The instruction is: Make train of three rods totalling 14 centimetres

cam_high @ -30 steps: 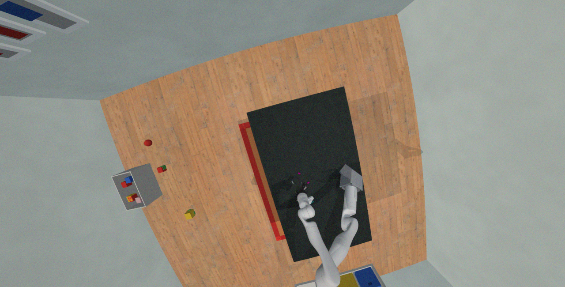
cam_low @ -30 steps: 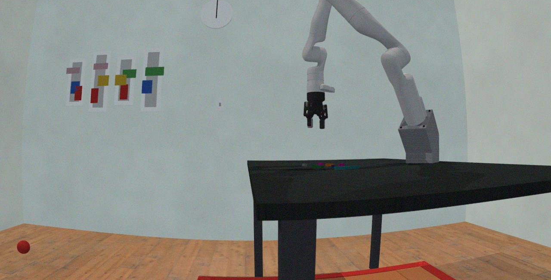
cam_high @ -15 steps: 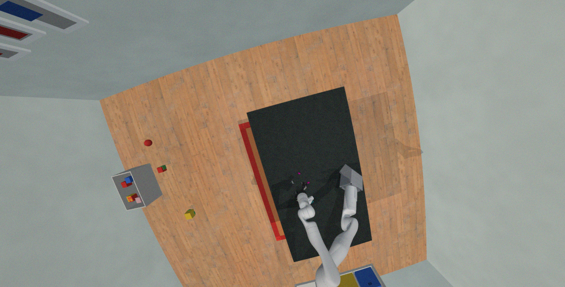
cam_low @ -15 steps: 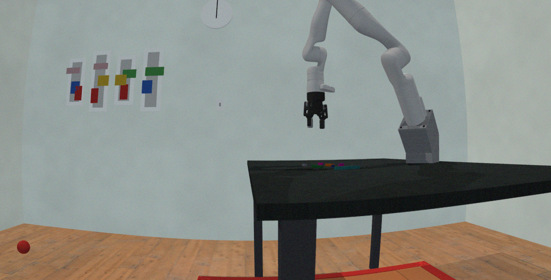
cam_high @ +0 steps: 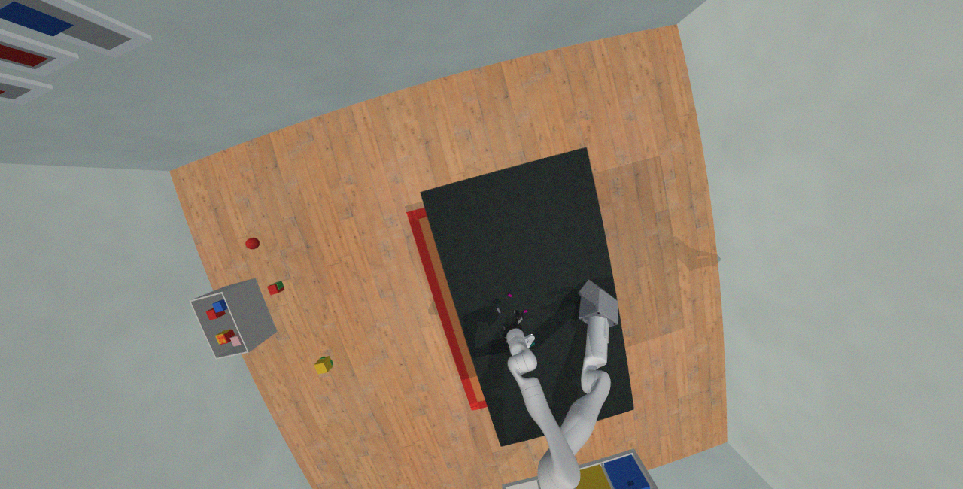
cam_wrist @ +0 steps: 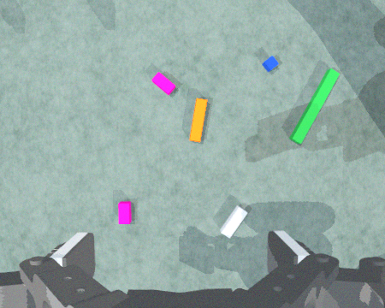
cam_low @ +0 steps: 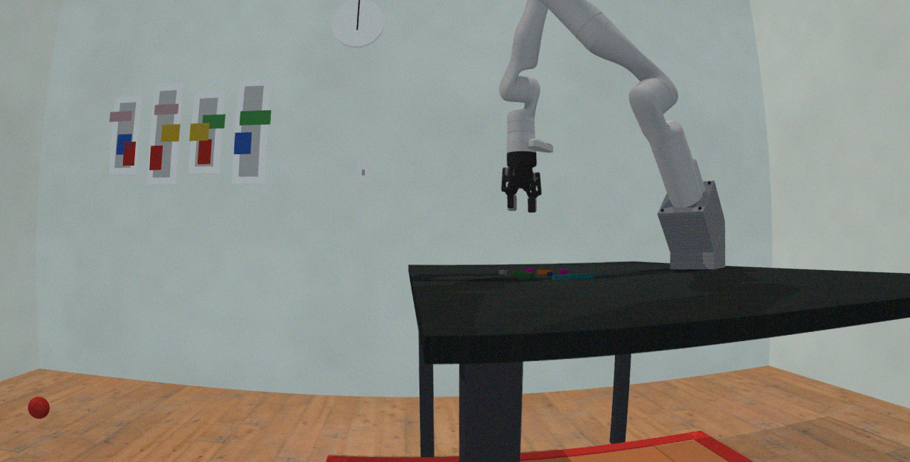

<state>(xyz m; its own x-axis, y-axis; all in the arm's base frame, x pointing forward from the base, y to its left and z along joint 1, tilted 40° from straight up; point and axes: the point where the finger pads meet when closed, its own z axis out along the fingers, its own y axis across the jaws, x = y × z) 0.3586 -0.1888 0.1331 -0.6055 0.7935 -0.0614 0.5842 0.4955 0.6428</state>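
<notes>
And the hand [cam_high: 517, 317] [cam_low: 521, 206] [cam_wrist: 181, 251] hangs wide and empty above the surface [cam_high: 525, 217] [cam_low: 636, 306] [cam_wrist: 51, 150], the grey rod [cam_high: 498, 310] [cam_low: 502, 271] [cam_wrist: 233, 222] lying just ahead in wrist view, right of centre, its long axis slanting up-right, probably wanting a wrist turn!

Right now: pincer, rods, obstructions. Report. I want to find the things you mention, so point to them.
Pincer [cam_low: 521, 210] [cam_wrist: 181, 251] open, empty, above table. No train built; green rod [cam_low: 524, 275] [cam_wrist: 315, 106], orange rod [cam_low: 544, 272] [cam_wrist: 198, 120], both magenta rods lie apart. Blue rod [cam_low: 549, 274] [cam_wrist: 270, 63] sits between green and orange.
</notes>
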